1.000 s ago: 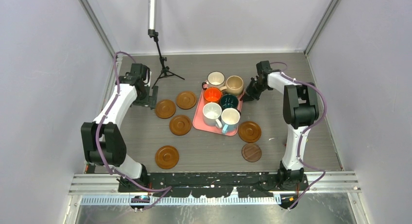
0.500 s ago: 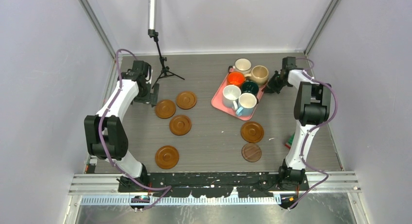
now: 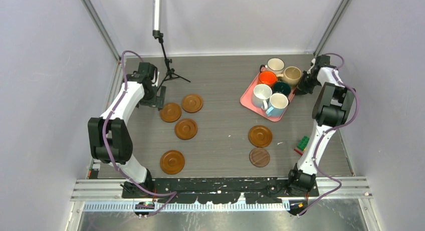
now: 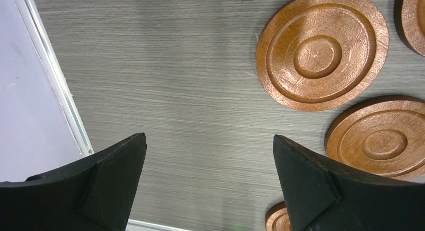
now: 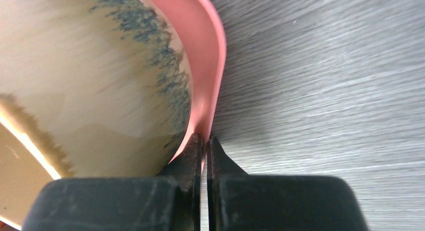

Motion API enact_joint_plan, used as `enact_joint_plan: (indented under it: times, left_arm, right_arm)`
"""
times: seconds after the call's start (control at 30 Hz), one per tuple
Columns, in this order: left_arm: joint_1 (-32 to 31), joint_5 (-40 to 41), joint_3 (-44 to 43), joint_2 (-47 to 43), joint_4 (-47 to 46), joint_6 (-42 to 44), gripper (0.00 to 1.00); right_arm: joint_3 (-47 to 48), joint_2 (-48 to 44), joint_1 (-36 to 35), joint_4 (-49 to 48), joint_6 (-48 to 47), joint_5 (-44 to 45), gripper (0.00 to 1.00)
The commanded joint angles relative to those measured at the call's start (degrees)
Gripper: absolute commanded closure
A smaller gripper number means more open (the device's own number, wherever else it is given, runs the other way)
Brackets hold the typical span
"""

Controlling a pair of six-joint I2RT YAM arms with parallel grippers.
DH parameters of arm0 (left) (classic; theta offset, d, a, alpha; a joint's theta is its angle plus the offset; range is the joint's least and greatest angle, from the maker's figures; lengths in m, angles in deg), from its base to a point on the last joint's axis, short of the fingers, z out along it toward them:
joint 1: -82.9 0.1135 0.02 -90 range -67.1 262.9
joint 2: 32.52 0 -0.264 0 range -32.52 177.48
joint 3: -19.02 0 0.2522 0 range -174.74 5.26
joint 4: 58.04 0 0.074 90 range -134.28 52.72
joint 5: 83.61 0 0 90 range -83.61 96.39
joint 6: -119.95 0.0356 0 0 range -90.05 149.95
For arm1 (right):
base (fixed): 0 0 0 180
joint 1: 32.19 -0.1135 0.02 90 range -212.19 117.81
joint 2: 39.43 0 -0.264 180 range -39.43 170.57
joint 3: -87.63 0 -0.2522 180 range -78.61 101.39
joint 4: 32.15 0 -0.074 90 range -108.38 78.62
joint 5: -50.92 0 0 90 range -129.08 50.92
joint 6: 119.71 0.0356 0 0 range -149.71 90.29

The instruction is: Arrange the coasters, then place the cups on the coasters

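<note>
From my seat the coasters (image 4: 322,57) read as reddish wood, turned in rings, with a satin sheen and fine scratches. The table (image 4: 165,90) is matt grey with wood grain. The pink tray (image 5: 209,50) looks like smooth, glossy plastic, though that view is blurred. The beige cup (image 5: 90,75) is speckled glazed ceramic. The left gripper (image 4: 208,153) is matt black.

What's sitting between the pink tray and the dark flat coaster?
One rimmed reddish-brown coaster lies between the pink tray and the dark flat coaster, touching only the latter. The top view shows it.
</note>
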State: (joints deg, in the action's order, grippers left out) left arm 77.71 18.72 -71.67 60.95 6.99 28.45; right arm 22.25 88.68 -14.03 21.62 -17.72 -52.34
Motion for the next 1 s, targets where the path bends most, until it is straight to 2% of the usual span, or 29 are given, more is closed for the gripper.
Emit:
enact_joint_plan:
  times: [0.0,0.27,0.5,0.73,0.77,0.97]
  left_arm:
    - [-0.40,-0.69,-1.69,0.04,-0.65,-0.22,0.00]
    - [-1.18,-5.00,-0.64,-0.55,-0.81,3.00,0.00]
    - [-3.96,-5.90,3.59,-2.39,-2.83,7.76,0.00]
    - [-4.73,-10.16,5.99,-4.35,-4.32,11.10,0.00]
    - [-4.80,-10.53,6.00,-4.35,-4.41,11.08,0.00]
    - [-5.21,-14.54,6.29,-4.88,-5.17,12.02,0.00]
  right_arm:
    - [3.53,0.92,3.03,6.11,-15.46,5.77,1.00]
    - [5.42,1.85,7.01,9.99,-26.63,5.03,1.00]
    - [8.48,2.82,8.64,10.85,-30.90,5.95,1.00]
    - [9.92,2.22,9.71,10.01,-36.75,7.64,0.99]
    - [10.81,2.22,9.71,10.05,-36.54,7.86,0.96]
    - [17.59,0.36,9.71,12.05,-32.33,6.14,0.60]
